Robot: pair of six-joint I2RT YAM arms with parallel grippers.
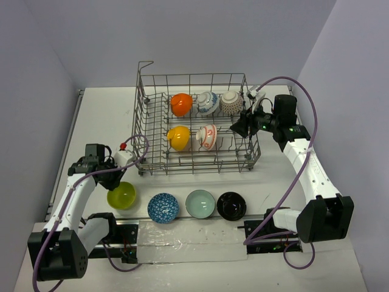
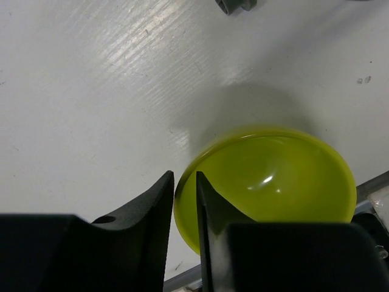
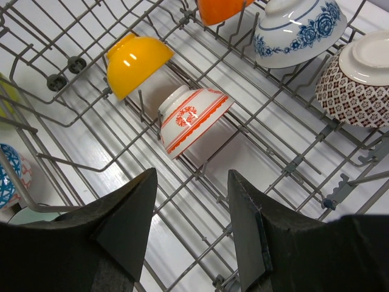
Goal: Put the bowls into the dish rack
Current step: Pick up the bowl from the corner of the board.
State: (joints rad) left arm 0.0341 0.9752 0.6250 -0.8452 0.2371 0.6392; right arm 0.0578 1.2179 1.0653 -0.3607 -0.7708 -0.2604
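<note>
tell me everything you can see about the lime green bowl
The lime green bowl is small, round, plain and glossy, like glazed ceramic or plastic. It is empty and sits mouth up on the white table, at the left end of the row of bowls in front of the dish rack, apart from the blue-patterned bowl. The left hand straddles its rim, one finger inside, one outside; whether they already pinch it cannot be told.

Looks like a robotics lab cell rather than a kitchen. Has a bare white table (image 1: 109, 109) boxed in by blank lavender walls (image 1: 200, 30) behind and to both sides of the dish rack (image 1: 194, 161). Shows a left arm (image 1: 76, 194) and a right arm (image 1: 310, 167) bolted to a black rail (image 1: 130, 226) in front of the dish rack, trailing purple cables (image 1: 285, 78).
</note>
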